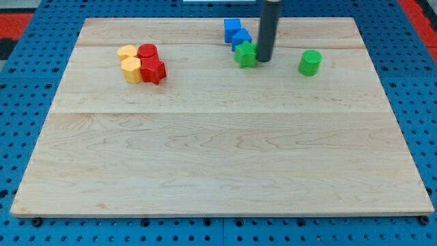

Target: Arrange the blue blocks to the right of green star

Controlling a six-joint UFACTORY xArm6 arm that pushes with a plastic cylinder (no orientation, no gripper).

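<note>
Nearest the camera lay the wooden board [218, 171], bare across its lower half, with no brand, label or writing readable anywhere. Toward the view's top left, two yellow blocks [128, 61] and two red blocks [151, 63] sat clustered, touching. My tip [263, 59], a plain rod grasping nothing, stood just right of the green star [246, 54], with two blue blocks [236, 34] touching above it. A green cylinder [310, 62] stood apart at right.
</note>
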